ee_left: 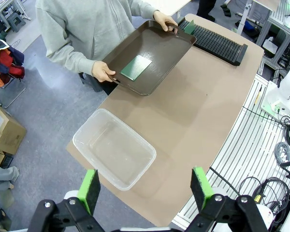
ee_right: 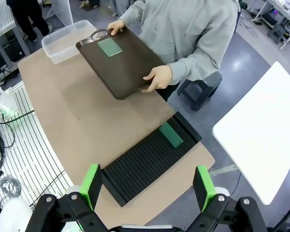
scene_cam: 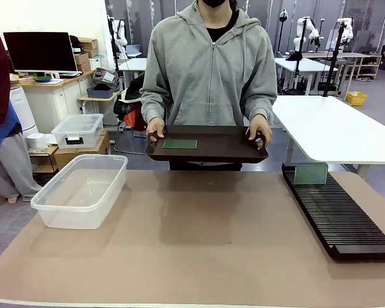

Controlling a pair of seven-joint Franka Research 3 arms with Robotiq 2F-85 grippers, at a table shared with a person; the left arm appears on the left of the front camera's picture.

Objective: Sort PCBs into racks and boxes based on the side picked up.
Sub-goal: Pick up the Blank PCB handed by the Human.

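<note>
Our right hand [ee_right: 147,186] hangs wide open over the near end of the rack [ee_right: 150,162], nothing in it. We see a standing PCB [ee_right: 170,134] slotted at the rack's far end. Beyond the rack a person [ee_right: 193,29] holds a brown tray [ee_right: 130,67] at both ends, a flat PCB [ee_right: 110,47] lying on it, clear box [ee_right: 58,53] further beyond on the desk [ee_right: 58,106].

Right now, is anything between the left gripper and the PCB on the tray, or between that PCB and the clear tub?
The clear tub is between the left gripper and the tray; only the tray's rim and bare table are between the PCB and the tub. The PCB lies bare on the tray; the person's hands grip its ends, clear of the board. The left gripper hangs open over the table, and the tub has no lid.
</note>
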